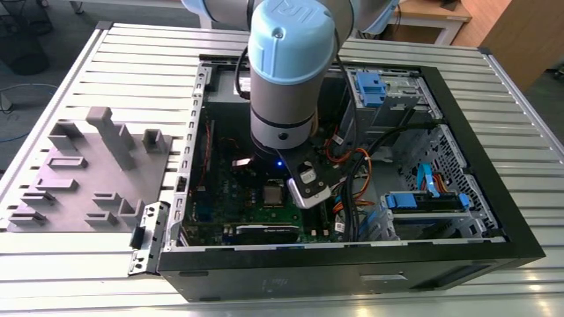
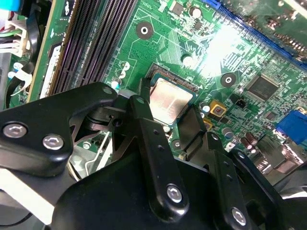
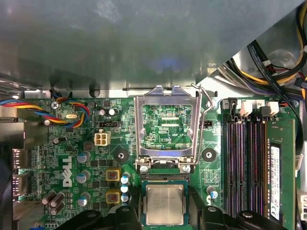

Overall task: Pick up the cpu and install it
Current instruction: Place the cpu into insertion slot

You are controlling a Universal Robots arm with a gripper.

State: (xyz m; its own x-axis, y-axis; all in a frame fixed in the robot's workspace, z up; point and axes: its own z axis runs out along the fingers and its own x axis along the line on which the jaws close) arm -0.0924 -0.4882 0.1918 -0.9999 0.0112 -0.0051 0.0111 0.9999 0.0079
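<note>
The cpu (image 3: 164, 204), a small square chip with a dull silver top, lies flat in the socket of the green circuit board (image 3: 96, 158). In both wrist views my gripper (image 3: 164, 213) straddles it, one black finger (image 3: 127, 215) against each side of the chip. The second wrist view shows the cpu (image 2: 170, 99) held between the fingers (image 2: 144, 112) of the gripper (image 2: 168, 120), its lower corner covered. In the exterior view the gripper (image 1: 307, 195) reaches down into the open computer case (image 1: 352, 261) over the board.
The silver socket frame (image 3: 166, 127) stands hinged open beside the socket, with its lever (image 3: 206, 98). Memory slots (image 3: 244, 163) run along one side, and cable bundles (image 3: 283, 72) hang nearby. A grey plastic fixture (image 1: 88, 172) sits on the slatted table at the exterior view's left.
</note>
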